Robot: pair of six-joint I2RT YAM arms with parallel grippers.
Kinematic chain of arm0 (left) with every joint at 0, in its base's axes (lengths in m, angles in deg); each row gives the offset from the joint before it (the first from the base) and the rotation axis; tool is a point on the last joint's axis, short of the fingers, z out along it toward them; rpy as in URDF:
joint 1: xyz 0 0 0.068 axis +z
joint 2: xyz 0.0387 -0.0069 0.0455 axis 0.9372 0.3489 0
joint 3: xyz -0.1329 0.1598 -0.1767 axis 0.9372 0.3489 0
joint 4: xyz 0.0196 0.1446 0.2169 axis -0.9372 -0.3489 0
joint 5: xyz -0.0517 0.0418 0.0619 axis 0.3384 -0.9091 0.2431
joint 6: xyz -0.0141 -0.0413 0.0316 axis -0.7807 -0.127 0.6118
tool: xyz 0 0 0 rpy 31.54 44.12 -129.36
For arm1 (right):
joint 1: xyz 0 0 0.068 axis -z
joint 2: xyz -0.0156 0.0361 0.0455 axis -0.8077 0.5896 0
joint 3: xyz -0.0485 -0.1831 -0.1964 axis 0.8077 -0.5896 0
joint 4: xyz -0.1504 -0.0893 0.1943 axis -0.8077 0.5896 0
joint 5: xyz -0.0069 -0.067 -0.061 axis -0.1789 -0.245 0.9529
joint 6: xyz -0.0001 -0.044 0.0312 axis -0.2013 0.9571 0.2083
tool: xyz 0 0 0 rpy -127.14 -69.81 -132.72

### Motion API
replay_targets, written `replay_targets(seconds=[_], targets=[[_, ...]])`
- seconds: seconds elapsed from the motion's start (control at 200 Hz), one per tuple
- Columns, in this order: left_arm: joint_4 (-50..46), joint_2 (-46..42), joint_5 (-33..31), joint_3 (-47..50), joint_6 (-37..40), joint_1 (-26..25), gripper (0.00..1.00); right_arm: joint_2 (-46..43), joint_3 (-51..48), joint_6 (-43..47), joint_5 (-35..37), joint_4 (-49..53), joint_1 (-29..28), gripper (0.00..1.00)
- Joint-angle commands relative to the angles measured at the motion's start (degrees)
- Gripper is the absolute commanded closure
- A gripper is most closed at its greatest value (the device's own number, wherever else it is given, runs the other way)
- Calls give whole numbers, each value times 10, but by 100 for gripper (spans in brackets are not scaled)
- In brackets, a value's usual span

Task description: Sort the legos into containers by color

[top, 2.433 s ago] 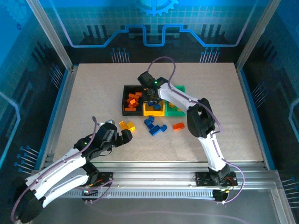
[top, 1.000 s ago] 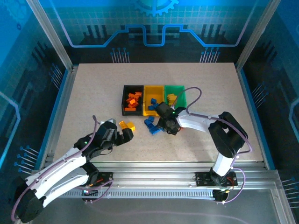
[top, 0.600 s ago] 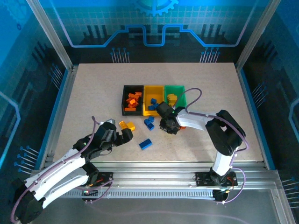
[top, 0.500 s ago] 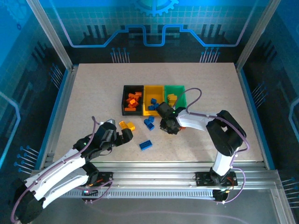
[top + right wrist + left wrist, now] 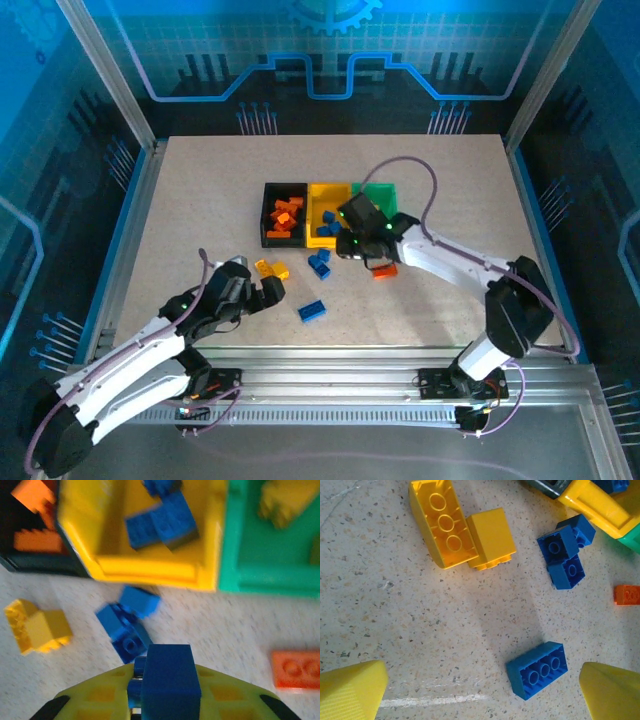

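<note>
My right gripper [image 5: 352,240] is shut on a dark blue lego [image 5: 170,680] and hangs just in front of the yellow container [image 5: 150,567]. That container has blue legos in it and sits between the black container [image 5: 270,225] and the green one [image 5: 260,575]. On the table lie a cluster of three blue legos, a lone blue lego [image 5: 538,669], two yellow legos [image 5: 460,530] and an orange lego [image 5: 384,269]. My left gripper [image 5: 482,700] is open low over the table, and the lone blue lego lies just inside its right fingertip [image 5: 612,690].
Orange legos lie in the black container and yellow ones in the green container. The right arm's cable [image 5: 425,185] loops over the green container. Metal rails [image 5: 135,230] frame the speckled table [image 5: 200,200] on each side.
The right gripper shut on a blue lego and rose from the table toward the yellow container, uncovering the orange lego. One blue lego got knocked toward the front. The left arm stayed put.
</note>
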Motion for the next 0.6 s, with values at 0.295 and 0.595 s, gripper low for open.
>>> replay_targets(seconds=[0.295,0.595], targets=[[-18,6,22,-10,13,6,1,302,363,62,38,131,37,69],[-22,26,25,-36,40,7,1,294,396,65,21,129,40,40]])
